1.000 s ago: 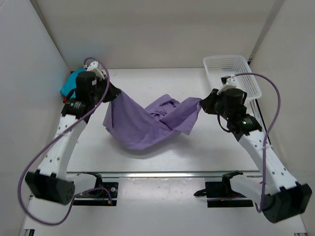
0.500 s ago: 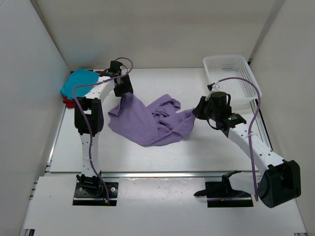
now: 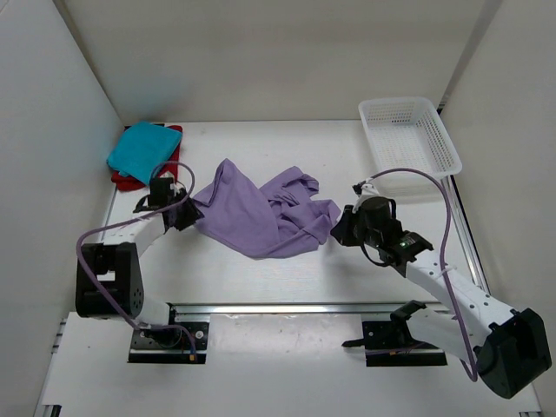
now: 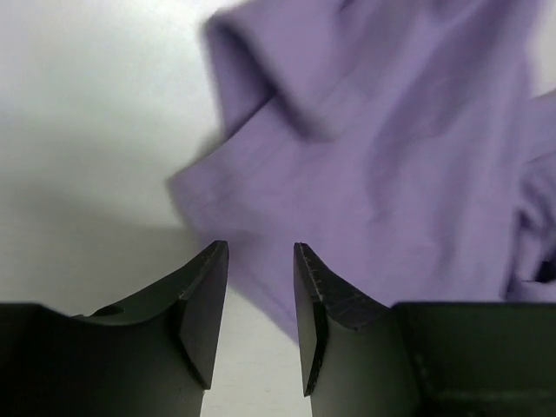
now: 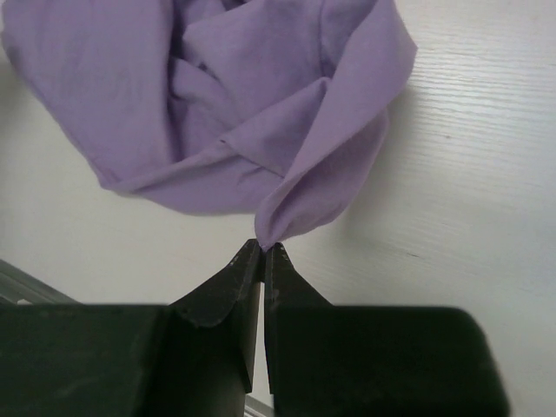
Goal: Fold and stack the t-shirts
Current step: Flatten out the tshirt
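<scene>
The right end effector [image 5: 262, 248], pressed together, pinches a fold at the purple shirt's [image 5: 217, 104] 3 o'clock edge; the left end effector [image 4: 259, 252] stands spread and empty just off its 9 o'clock edge. With the shirt crumpled mid-tabletop [image 3: 287, 143], the left should, I judge, close on a single-layer corner, not a bunch, before both pull it flat. The teal shirt [image 3: 143, 146] lies on the red shirt [image 3: 122, 180] at 10 o'clock.

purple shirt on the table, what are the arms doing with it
The right gripper is pinched shut on one corner of the crumpled pale lavender cloth t-shirt, which lies unfolded mid-table. The left gripper sits open at the shirt's left edge, gripping nothing. A folded teal-blue t-shirt lies on a red t-shirt in the far left corner.
</scene>
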Robot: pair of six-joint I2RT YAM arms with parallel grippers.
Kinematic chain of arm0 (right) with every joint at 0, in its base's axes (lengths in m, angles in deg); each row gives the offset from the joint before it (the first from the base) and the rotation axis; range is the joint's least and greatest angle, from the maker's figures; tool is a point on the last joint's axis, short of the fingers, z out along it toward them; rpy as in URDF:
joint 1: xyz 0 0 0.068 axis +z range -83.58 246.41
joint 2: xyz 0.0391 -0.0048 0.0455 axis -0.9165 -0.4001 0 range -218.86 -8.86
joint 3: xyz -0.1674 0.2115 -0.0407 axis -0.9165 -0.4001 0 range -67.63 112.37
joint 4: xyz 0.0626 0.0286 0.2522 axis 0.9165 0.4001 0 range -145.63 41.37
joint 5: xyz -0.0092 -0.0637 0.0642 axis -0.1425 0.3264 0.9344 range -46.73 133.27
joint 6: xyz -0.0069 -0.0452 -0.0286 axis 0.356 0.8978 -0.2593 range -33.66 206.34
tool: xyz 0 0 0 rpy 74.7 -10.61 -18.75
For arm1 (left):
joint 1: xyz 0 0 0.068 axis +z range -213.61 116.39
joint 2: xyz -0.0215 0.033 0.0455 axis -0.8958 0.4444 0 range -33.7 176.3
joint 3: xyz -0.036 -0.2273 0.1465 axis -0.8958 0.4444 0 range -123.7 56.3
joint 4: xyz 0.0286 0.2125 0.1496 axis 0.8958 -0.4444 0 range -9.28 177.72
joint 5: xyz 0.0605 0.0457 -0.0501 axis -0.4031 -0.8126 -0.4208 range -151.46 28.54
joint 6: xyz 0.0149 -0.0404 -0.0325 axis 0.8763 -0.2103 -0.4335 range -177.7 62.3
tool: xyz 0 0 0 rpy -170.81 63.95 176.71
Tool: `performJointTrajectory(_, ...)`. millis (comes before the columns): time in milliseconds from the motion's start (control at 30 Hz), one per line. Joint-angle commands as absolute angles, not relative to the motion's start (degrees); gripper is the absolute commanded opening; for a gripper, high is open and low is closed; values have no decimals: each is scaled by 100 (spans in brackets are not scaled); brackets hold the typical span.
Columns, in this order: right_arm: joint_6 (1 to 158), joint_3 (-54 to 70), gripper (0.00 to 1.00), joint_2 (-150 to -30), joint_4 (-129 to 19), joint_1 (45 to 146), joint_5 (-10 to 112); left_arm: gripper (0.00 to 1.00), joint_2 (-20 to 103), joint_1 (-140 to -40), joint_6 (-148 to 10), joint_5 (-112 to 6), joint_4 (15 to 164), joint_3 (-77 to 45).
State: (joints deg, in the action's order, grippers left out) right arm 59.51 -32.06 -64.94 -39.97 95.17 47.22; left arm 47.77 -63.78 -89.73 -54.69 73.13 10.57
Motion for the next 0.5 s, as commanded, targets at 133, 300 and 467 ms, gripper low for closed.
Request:
performJointTrajectory(133, 5918, -3362, 0, -6142, -4306, 9586, 4819, 45, 4962, -6054, -9469, -5442, 8094, 1763)
performJointTrajectory(300, 5927, -3432, 0, -6046, -4358, 9674, 4837, 46, 4927, -5826, -9672, -5583, 8490, 2018)
performJointTrajectory(467, 5927, -3485, 0, -6010, -4420, 9674, 4969, 45, 5208, -5887, -9786, -5522, 8693, 1965)
